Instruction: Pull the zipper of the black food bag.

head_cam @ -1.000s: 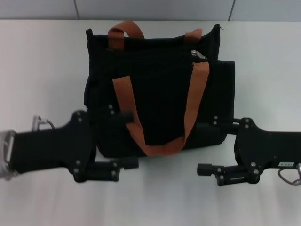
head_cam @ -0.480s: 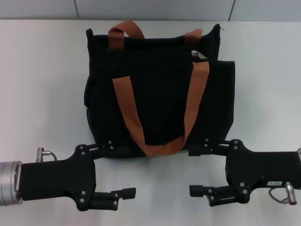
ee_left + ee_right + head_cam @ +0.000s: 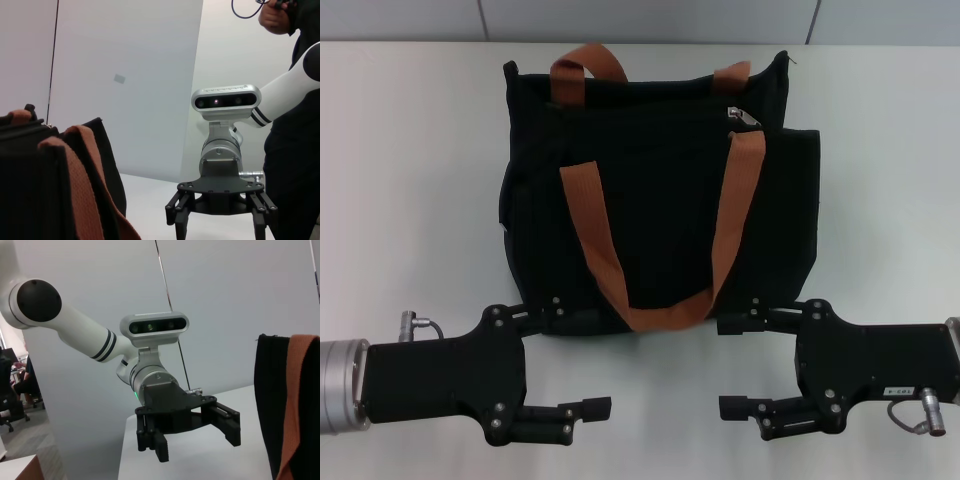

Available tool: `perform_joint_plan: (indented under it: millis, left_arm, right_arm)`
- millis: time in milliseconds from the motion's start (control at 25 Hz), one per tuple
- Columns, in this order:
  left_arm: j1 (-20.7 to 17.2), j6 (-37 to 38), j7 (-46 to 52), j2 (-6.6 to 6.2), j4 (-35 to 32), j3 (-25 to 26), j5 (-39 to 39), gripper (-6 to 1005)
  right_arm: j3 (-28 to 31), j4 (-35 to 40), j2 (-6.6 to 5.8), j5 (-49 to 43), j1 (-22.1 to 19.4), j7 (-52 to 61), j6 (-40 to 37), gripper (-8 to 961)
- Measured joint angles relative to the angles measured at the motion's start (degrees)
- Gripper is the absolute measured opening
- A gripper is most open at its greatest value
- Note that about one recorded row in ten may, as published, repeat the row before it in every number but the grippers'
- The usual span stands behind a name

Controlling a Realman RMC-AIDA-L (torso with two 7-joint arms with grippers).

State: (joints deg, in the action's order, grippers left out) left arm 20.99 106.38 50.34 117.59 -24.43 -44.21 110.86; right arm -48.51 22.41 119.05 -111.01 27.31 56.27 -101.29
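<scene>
The soft, floppy bag (image 3: 655,190) likely needs bracing while its small, slippery zipper (image 3: 741,116) is pinched; left hand (image 3: 570,362) and right hand (image 3: 752,365) wait open.

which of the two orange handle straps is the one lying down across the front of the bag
The long strap looping down the black food bag toward the grippers; the other strap arches over the far top edge.

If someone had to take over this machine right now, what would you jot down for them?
Left hand: open, holding nothing, by the near left corner of the bag.
Right hand: open, holding nothing, by the near right corner.
Bag stands on the white table, orange straps draped over its front.
Zipper pull sits at the top right edge, untouched.
Done: nothing visible. Left: reach the pull, grip it, draw it along.
</scene>
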Motion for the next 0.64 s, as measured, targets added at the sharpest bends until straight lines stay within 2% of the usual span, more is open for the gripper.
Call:
perform_joint_plan:
  millis: [640]
  left_arm:
    - [0.1,-0.02,0.01,0.03,0.0,0.0,0.07,835]
  right_arm:
    - [0.0,0.0,0.05,0.26,0.67,-0.02,0.18,831]
